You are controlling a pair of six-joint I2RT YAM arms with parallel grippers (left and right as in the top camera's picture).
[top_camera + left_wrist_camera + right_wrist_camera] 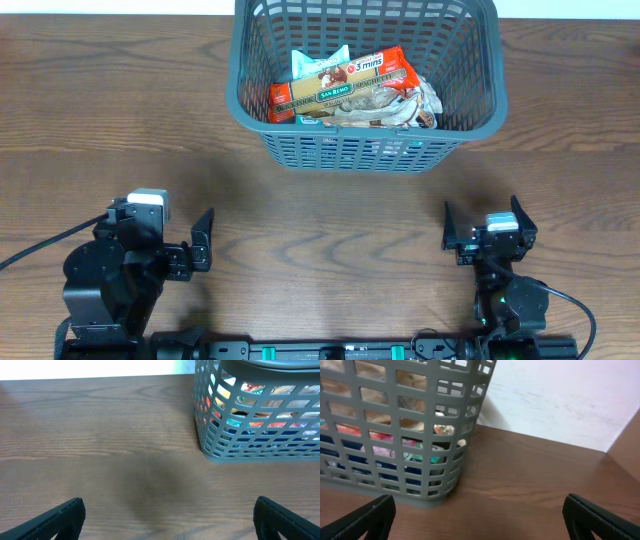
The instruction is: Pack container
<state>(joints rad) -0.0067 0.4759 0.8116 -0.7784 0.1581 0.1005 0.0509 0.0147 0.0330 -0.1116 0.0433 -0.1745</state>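
Container (365,150) at far centre of table (100,120); packets (350,88) heaped inside, none loose that I can see. Left gripper (170,519) and right gripper (480,516) spread wide, empty, well apart from container. I judge packing near done: park arms clear, no nudging lattice wall.

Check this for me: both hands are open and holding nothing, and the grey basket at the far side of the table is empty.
One thing is wrong: the basket is not empty. The overhead view shows snack packets inside it. The rest holds: the left hand and right hand are open and holding nothing.
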